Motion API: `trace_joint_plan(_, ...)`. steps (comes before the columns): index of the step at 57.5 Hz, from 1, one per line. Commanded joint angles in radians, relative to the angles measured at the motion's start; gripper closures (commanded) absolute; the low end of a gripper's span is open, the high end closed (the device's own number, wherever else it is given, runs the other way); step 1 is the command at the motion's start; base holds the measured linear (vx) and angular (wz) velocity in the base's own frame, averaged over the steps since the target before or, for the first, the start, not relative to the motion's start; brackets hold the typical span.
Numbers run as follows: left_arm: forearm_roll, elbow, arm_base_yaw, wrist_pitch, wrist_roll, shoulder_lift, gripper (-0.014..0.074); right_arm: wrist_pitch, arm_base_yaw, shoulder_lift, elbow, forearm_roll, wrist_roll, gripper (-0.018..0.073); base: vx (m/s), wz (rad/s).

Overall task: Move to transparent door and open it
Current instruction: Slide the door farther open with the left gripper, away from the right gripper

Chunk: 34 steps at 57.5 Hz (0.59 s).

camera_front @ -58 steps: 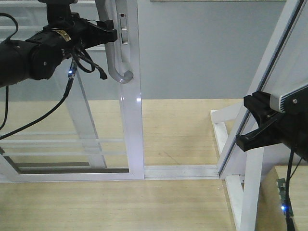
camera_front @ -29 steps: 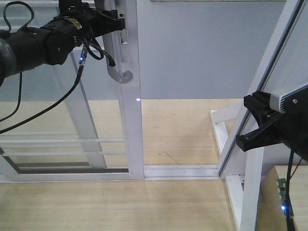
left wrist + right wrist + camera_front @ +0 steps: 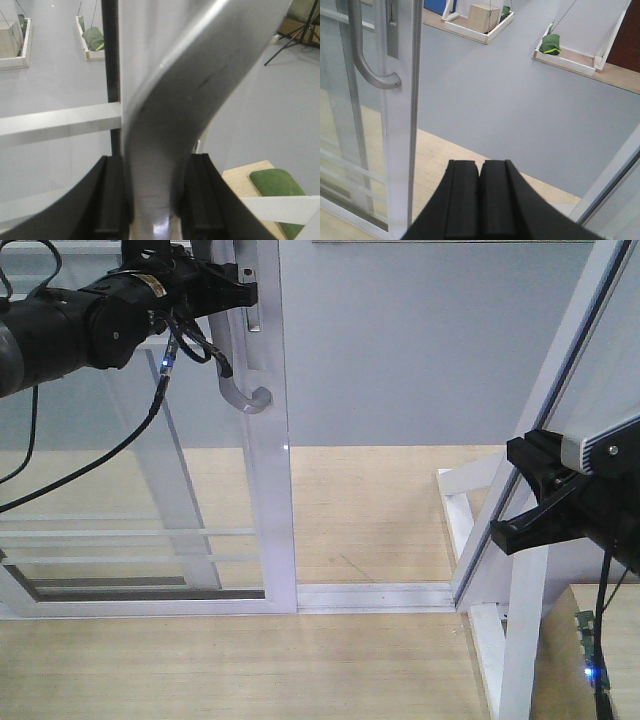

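Right, status from my side:
approach: done as far as I can judge; the transparent door [image 3: 120, 535] fills the left half of the front view, its handled stile standing on the floor track [image 3: 375, 595]
handle [image 3: 245, 390]: grey bar with a hooked lower end, mounted on that right-hand stile
left gripper [image 3: 154, 192]: clamped on the handle; a black finger [image 3: 112, 200] sits on each side of the bar, touching it; grasp step looks done
right gripper [image 3: 480, 192]: fingers pressed together on nothing; low at the right beside the slanted white frame [image 3: 560, 430], well apart from the door
opening: bare track and floor show between stile and slanted frame; I read the door as partly open
left to do: slide the stile leftward along the track, then let go
unknown: end of travel is out of view; cannot tell how much slide is left
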<state>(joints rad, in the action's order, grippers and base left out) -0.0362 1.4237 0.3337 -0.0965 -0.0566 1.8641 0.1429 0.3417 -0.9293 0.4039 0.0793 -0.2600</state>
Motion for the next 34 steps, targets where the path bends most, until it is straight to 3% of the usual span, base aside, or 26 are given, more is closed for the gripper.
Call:
trace_joint_plan(1,-0.008,0.032,-0.035,-0.062,0.006,-0.096,0.0598,0.083,0.000,0.014,0.029,-0.002,-0.010,0.0557,0.00,0.00)
trace_joint_plan(34,-0.008,0.032,-0.165,0.005,0.004,-0.137,0.0596,0.078,0.000,0.014,0.029,-0.002,-0.009,0.0557,0.00,0.00)
